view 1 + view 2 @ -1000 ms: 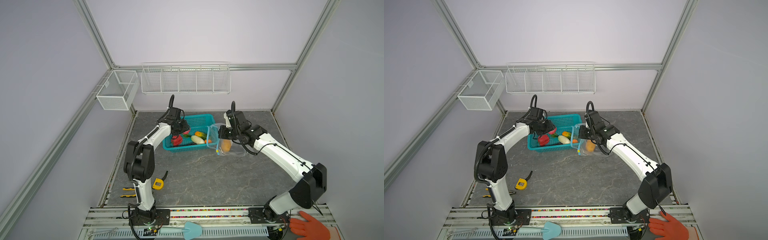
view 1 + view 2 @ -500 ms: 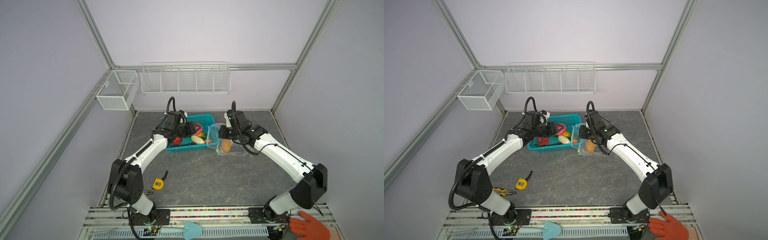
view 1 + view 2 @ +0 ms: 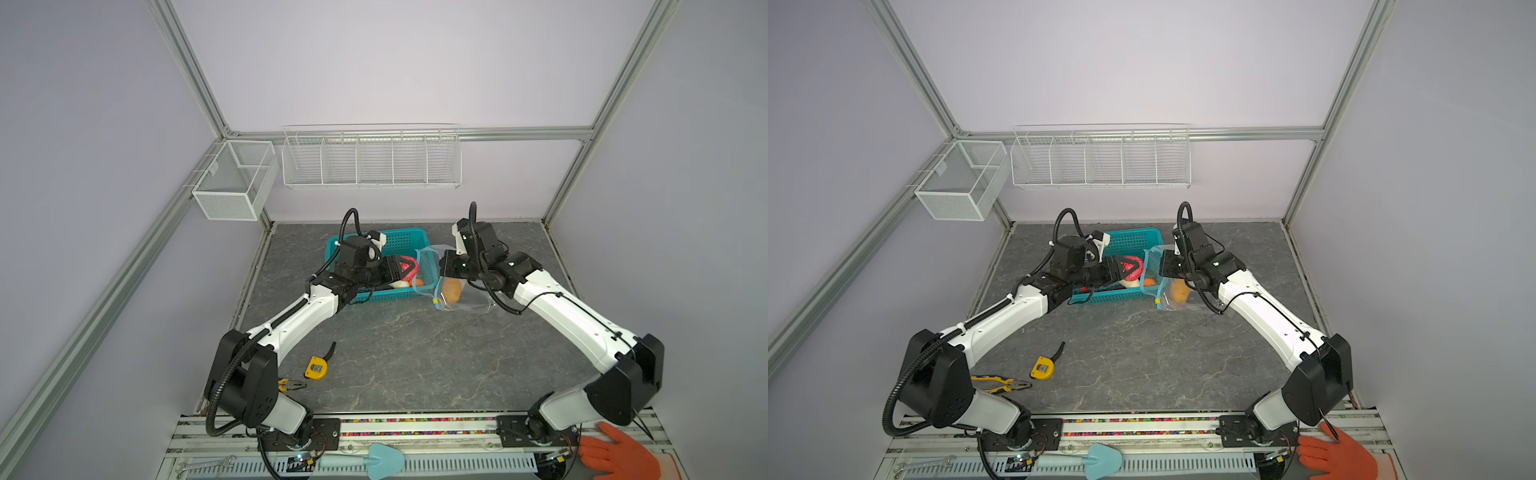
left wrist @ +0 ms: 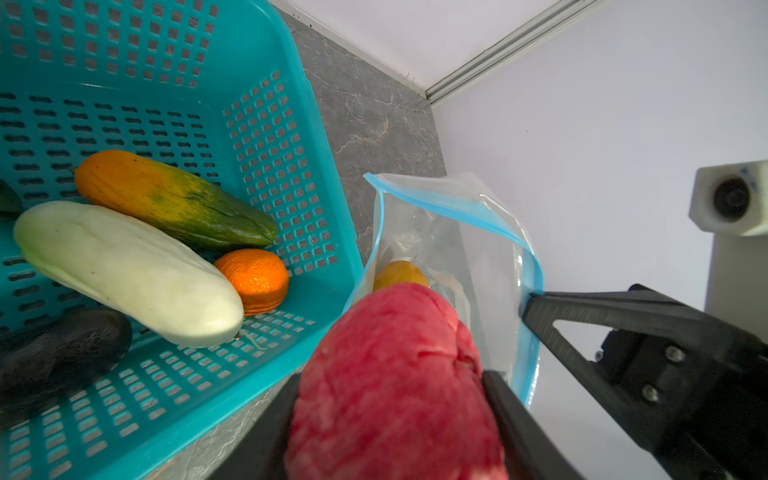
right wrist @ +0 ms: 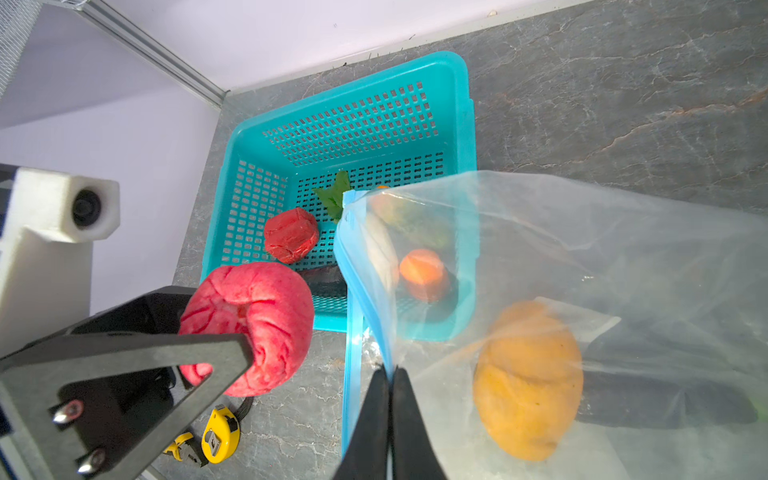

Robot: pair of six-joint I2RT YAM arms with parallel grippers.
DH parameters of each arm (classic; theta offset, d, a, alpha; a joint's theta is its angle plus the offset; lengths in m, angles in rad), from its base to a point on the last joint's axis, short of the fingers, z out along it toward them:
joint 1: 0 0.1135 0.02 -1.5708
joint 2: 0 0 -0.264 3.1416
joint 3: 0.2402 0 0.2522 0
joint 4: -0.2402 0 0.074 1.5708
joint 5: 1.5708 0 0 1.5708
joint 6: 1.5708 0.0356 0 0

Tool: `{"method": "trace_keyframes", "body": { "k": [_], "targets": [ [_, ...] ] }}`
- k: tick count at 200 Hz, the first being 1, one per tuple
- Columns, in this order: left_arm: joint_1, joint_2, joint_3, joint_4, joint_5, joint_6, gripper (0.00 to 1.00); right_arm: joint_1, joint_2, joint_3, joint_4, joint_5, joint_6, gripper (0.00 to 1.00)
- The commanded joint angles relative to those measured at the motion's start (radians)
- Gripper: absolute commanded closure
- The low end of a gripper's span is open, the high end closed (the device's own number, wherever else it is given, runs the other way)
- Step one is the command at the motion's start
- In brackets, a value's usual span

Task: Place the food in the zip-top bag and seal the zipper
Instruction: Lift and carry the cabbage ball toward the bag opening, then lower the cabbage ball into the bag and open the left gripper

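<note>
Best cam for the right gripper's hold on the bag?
Right wrist: right gripper shut on the zip-top bag rim, close up. Left wrist shows it side-on at the rim; top views, too small.

We are holding the blurred pink fruit (image 4: 395, 386), cut off by the left wrist view's edge, and the dark piece (image 4: 62, 349) is running off too

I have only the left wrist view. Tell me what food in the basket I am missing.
Observer: A red piece lies in the teal basket, visible from the right wrist.
Operator: Now report the other arm's grip.
Observer: The right gripper is shut, pinching the zip-top bag at its mouth edge.
Operator: Say where sealing would start.
Observer: Likely at the yellow slider tab, at the end of the zipper nearer the robot's base in both top views.
</note>
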Motion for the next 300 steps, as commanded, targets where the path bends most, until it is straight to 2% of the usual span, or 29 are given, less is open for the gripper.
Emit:
{"method": "trace_keyframes", "body": {
  "k": [1,12,56,76,104,127,148,170,300],
  "targets": [
    [-0.015,-0.011,-0.038,0.103,-0.012,-0.029,0.52,0.006,-0.005,-0.016,0.018,-0.007,0.017,0.93],
    [-0.015,-0.003,-0.054,0.141,0.002,-0.045,0.52,0.007,0.000,-0.011,0.015,-0.008,0.014,0.93],
    [-0.016,-0.024,-0.036,0.096,0.015,-0.029,0.53,0.009,0.007,0.009,-0.002,-0.014,0.021,0.93],
    [-0.016,-0.061,-0.087,0.111,0.000,-0.034,0.53,0.013,-0.004,0.007,0.000,0.002,0.020,0.93],
    [-0.016,-0.059,-0.072,0.131,0.031,-0.051,0.53,0.013,-0.001,0.006,0.017,-0.006,0.025,0.93],
    [-0.043,-0.060,-0.072,0.176,0.038,-0.078,0.53,0.016,0.005,0.019,0.013,-0.008,0.022,0.94],
    [-0.081,-0.061,-0.092,0.166,-0.003,-0.050,0.53,0.017,0.001,0.022,0.021,-0.007,0.023,0.93],
    [-0.087,-0.033,-0.122,0.200,-0.010,-0.057,0.54,0.016,0.001,0.020,0.028,-0.012,0.023,0.93],
    [-0.124,0.107,-0.045,0.227,0.004,-0.056,0.53,0.029,-0.001,0.029,0.038,-0.013,0.031,0.93]
  ]
}}
